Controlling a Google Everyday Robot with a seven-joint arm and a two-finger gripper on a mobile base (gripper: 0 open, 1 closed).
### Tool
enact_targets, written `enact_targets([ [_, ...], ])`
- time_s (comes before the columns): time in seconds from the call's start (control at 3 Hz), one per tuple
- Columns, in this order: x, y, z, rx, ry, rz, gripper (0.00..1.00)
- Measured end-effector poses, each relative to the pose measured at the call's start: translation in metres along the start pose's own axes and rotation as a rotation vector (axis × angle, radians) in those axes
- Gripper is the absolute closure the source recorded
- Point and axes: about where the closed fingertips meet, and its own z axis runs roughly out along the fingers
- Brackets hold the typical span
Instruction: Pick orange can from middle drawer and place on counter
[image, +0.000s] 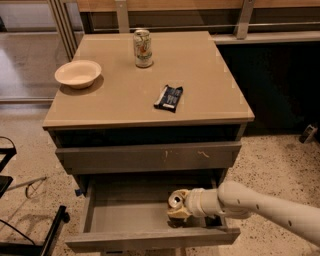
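The orange can shows its silver top and a bit of orange-brown body inside the open middle drawer, right of centre. My gripper reaches in from the right on a white arm; its cream fingers are closed around the can, which is tilted with its top facing up and towards the front. The can's lower body is hidden by the fingers. The tan counter lies above, on top of the cabinet.
On the counter stand a pale green-and-white can at the back, a cream bowl at the left and a dark snack packet near the middle. A shut drawer front with orange scratches overhangs the open drawer. Black metal legs stand at the lower left.
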Motion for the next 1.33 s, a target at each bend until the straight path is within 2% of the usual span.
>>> enact_targets([
  [0.33,0.0,0.0,0.0,0.0,0.0,0.0,1.0],
  [0.67,-0.004,0.002,-0.006,-0.024,-0.011,0.005,1.0],
  [1.0,-0.037,0.002,-0.043,-0.05,-0.047,0.02,1.0],
  [1.33,-0.099,0.004,-0.108,-0.061,-0.071,0.002,1.0],
])
